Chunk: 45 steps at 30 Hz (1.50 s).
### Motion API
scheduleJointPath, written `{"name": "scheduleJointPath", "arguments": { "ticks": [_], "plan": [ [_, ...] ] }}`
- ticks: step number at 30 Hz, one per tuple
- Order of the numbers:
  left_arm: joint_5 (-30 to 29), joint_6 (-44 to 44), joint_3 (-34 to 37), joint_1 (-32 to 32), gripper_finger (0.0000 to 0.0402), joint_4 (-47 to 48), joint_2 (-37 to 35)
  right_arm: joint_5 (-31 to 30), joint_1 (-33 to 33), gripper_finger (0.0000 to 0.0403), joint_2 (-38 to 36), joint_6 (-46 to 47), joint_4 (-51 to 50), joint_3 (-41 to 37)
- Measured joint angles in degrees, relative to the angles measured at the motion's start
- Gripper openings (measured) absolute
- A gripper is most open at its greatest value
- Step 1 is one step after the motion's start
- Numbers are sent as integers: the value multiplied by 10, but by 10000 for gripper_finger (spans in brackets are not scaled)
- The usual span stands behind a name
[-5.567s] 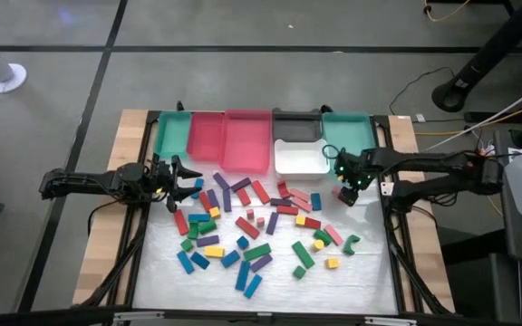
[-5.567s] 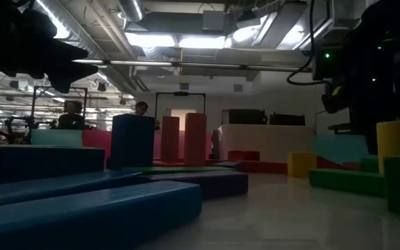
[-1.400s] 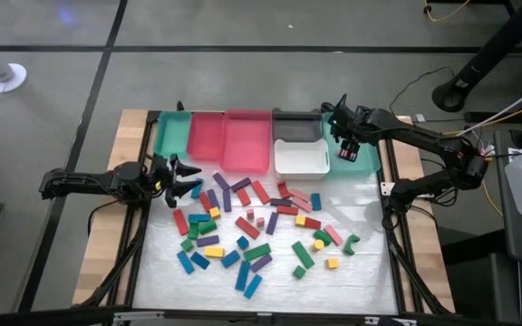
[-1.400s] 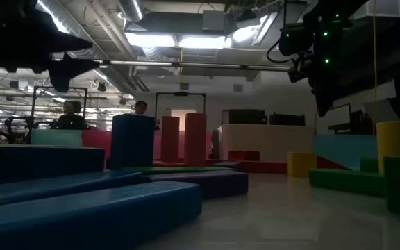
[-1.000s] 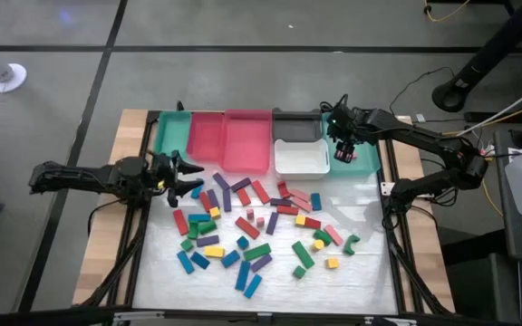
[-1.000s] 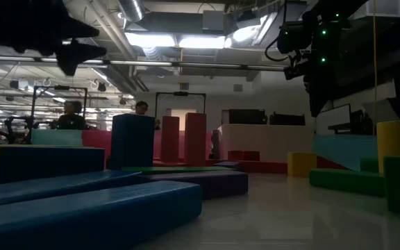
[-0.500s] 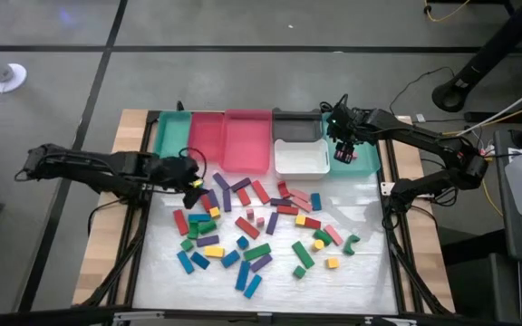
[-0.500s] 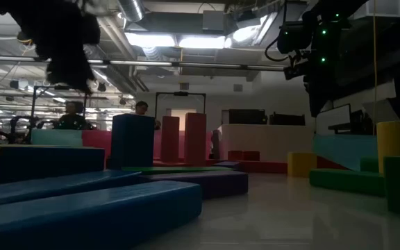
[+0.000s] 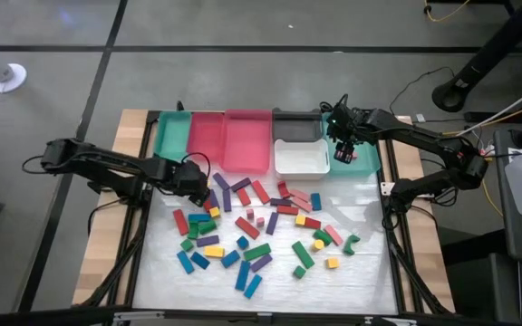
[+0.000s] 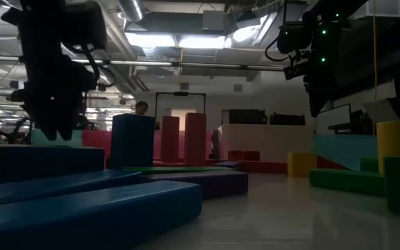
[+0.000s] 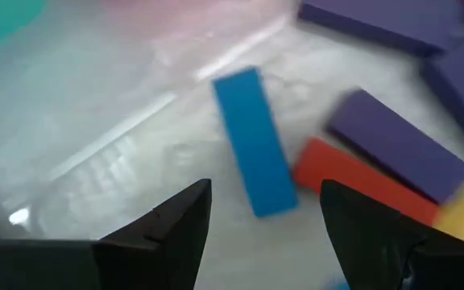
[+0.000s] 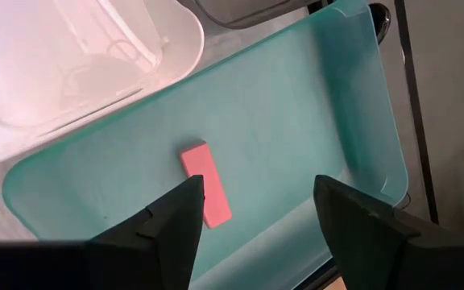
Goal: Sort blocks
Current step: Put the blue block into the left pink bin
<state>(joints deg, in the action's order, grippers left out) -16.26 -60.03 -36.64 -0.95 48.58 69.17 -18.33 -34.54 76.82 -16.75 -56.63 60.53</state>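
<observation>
With our left claw (image 11: 264, 211) open right over the short blue plastic block (image 11: 254, 162), we judge it light, rigid, slightly slick, best pinched across its narrow sides.

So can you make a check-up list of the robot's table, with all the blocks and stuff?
Surface: table, pale mat, wooden edges.
Job's things: blocks scattered mid-table; pink block lies in the right teal tray; blue block lies ahead of the left gripper.
Clutter: nothing seen besides six trays at the far edge.
Grippers: left gripper open, over the blocks' left edge; right gripper open, over the right teal tray.
Cables: cables on the floor at right.
Surroundings: grey floor; person far behind.
</observation>
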Motion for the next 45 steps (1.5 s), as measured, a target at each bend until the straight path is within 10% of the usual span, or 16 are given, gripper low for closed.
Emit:
{"name": "scheduleJointPath", "arguments": {
  "ticks": [24,36,45],
  "plan": [
    [-20,-25,-1,73,220,-75,127,0,0,237,0,0,0,0],
    [-7,-15,-1,74,84,-80,126,10,0,237,0,0,0,0],
    [12,21,0,75,83,-79,116,39,0,237,0,45,0,0]
  ]
}}
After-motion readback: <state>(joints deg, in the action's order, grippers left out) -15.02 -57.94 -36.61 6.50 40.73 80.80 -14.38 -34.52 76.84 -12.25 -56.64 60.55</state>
